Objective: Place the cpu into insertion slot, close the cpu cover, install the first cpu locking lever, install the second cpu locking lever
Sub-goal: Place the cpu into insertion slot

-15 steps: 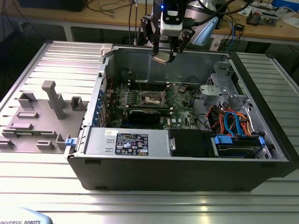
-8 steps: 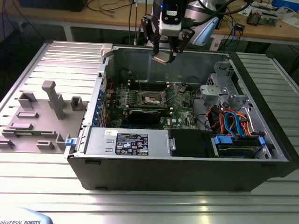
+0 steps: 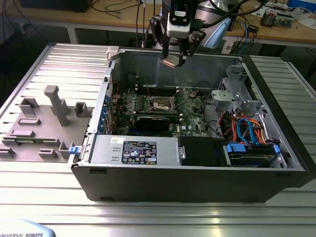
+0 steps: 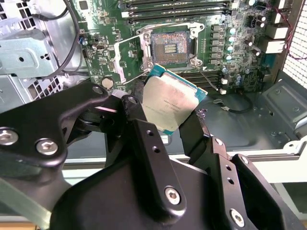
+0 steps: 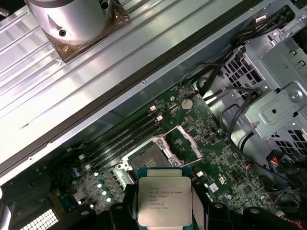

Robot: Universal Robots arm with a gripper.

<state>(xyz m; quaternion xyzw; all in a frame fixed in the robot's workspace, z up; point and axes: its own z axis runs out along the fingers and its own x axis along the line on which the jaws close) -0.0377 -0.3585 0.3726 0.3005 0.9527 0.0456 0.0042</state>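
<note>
Well above the insertion slot (image 4: 168, 45), the gripper (image 4: 168, 108) clamps the cpu (image 4: 171, 100).

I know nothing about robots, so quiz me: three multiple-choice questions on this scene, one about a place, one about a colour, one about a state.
1. Where is the cpu? A in the insertion slot; B between the fingers, above the circuit board; C on the floor.
2. What colour is the circuit board? A green; B red; C white.
3. The cpu cover is: A shut; B open; C missing.
Answers: B, the fingers clamp its edges, clear of the slot; A, green shows around the slot; B, it stands open beside the bare slot.
</note>
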